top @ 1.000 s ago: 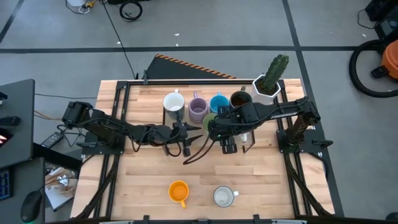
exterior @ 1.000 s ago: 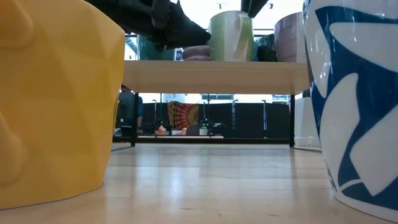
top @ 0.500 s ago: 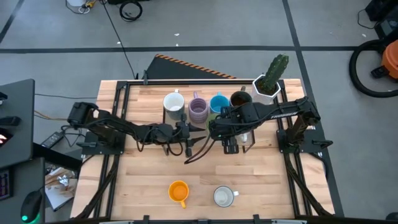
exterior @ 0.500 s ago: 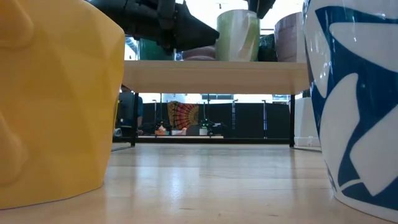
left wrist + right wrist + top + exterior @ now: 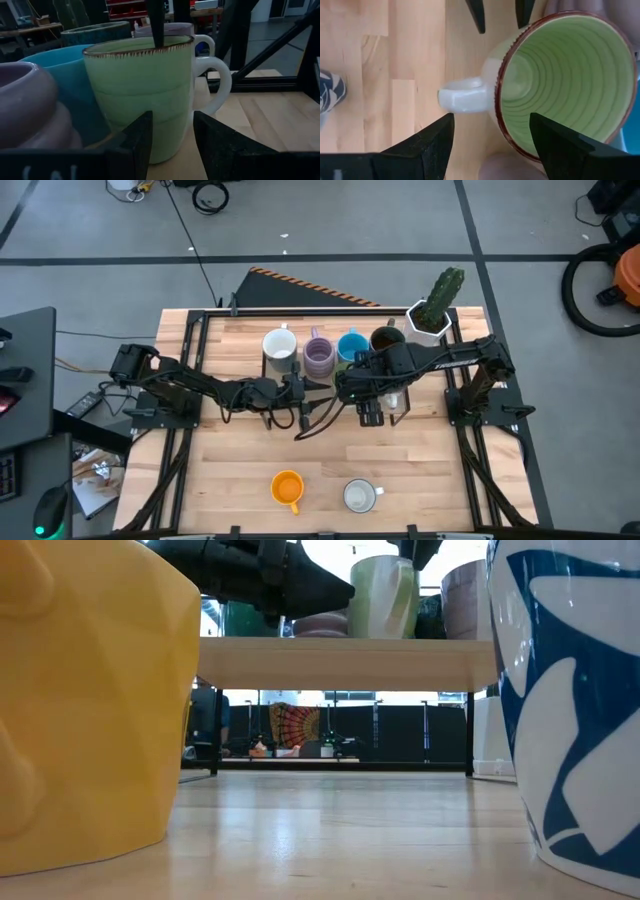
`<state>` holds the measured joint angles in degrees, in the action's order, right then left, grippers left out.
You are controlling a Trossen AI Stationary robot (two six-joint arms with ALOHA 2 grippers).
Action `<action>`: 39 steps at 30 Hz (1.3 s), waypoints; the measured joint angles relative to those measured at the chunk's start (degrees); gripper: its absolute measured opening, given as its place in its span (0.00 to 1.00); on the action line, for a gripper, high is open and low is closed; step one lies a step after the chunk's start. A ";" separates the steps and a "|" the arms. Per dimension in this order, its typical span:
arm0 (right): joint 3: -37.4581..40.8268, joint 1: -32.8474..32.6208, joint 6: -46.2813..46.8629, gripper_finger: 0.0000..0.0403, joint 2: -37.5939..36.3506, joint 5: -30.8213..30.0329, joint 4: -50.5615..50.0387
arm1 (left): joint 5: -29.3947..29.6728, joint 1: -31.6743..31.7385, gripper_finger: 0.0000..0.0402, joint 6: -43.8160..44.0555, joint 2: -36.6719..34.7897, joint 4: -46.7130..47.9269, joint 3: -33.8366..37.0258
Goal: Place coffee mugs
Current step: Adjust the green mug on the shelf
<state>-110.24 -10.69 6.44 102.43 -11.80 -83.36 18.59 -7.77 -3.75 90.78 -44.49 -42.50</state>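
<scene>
Green mug [image 5: 142, 95] sits on the raised shelf near center, at 6 o'clock of the blue mug [image 5: 351, 345]. Right claw [image 5: 490, 145] hangs wide above it; left claw [image 5: 170, 142] sits open at its 9 o'clock.

The floor [image 5: 330, 220] is grey with dark lines. A black desk [image 5: 25, 380] sits at the left edge. Black cables [image 5: 205, 195] lie at the top.

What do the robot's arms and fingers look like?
Both arms are dark, almost black, built from jointed segments. The left arm has loose black cables looping off near its wrist, and the right arm is chunkier. Each ends in two flat, dark, wedge-shaped fingers. The left arm's fingers look matte black too, with faint pale markings on the block beneath them.
</scene>
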 joint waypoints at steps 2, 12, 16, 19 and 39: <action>-0.37 0.04 -0.58 0.66 0.06 -0.02 0.00 | 0.02 0.00 0.37 0.02 0.00 0.05 0.00; -3.98 -0.01 -2.00 0.64 0.04 -0.51 -0.05 | -0.04 0.22 0.37 0.04 0.47 1.30 0.00; -4.01 0.01 -1.51 0.63 0.04 0.07 -0.26 | -0.02 0.22 0.37 0.00 2.22 -0.37 0.00; -4.01 -0.01 -1.45 0.63 0.04 0.75 -0.16 | -0.17 0.22 0.37 -0.04 3.21 -1.62 0.02; -4.01 2.11 0.82 0.63 0.04 4.05 -1.09 | -1.73 0.56 0.37 -0.37 6.73 0.36 -4.09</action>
<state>-114.26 -8.58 7.25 102.48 -7.75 -84.45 16.86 -7.21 -4.12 97.51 -44.14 -46.59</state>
